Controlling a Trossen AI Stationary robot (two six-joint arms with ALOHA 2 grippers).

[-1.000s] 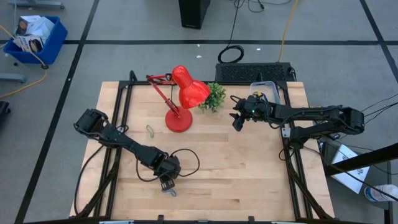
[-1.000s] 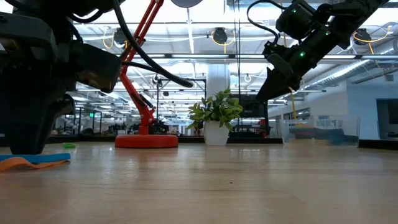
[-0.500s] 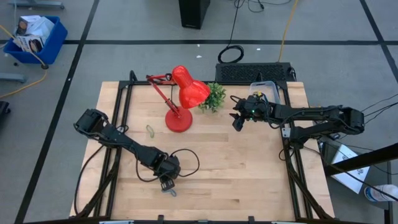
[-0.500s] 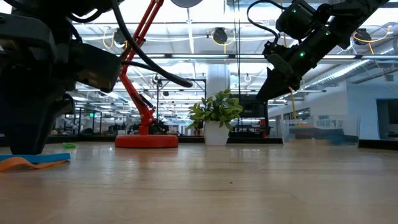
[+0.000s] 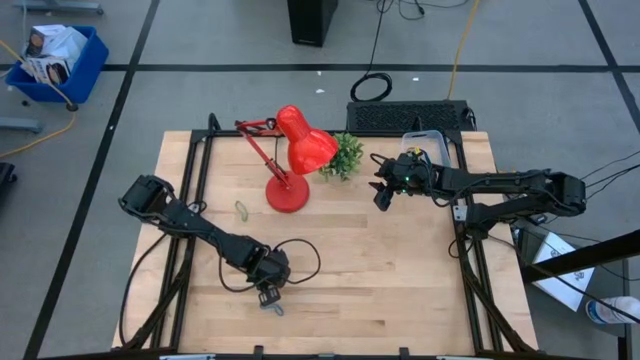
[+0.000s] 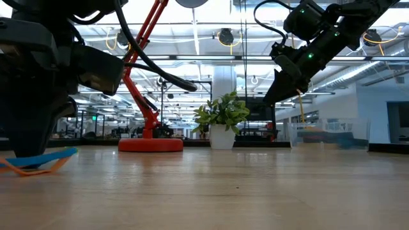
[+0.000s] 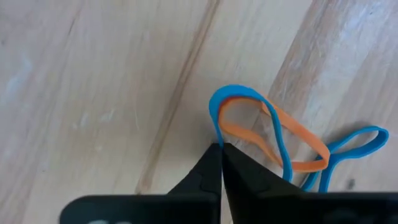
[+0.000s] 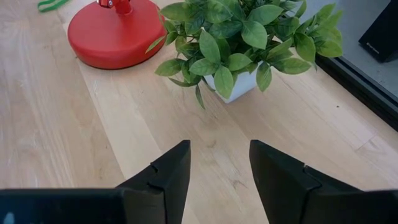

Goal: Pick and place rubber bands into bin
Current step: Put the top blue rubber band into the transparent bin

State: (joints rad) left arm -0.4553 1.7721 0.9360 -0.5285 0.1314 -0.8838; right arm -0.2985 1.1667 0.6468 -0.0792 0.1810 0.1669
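Observation:
A blue rubber band (image 7: 277,134) and an orange one (image 7: 292,134) lie tangled on the wooden table near its front edge. My left gripper (image 7: 221,149) points down at them and is shut at their near loop end; in the high view it (image 5: 268,297) stands just above the bands (image 5: 273,308). A green rubber band (image 5: 241,208) lies flat left of the lamp base. The clear bin (image 5: 425,141) stands at the table's far right. My right gripper (image 5: 382,196) hangs open above the table beside the bin, with nothing between its fingers (image 8: 168,171). My left gripper pinches the blue band's curved loop end (image 7: 216,127) between its two fingertips, coming from above and pointing steeply down. The orange band (image 7: 231,129) runs right beside the tips; whether it is caught too, I cannot tell. The bands arch up a little (image 6: 38,160), their far ends on the table.
A red desk lamp (image 5: 290,160) stands on its round base (image 8: 115,34) at the table's middle back, with a small potted plant (image 5: 345,155) to its right. A black cable (image 5: 305,262) loops by my left arm. Bare wood lies between the two arms.
My left gripper has shut on the bands without moving. In the low view the blue and orange bands, which lay flat, now arch up off the table at the gripper's side.

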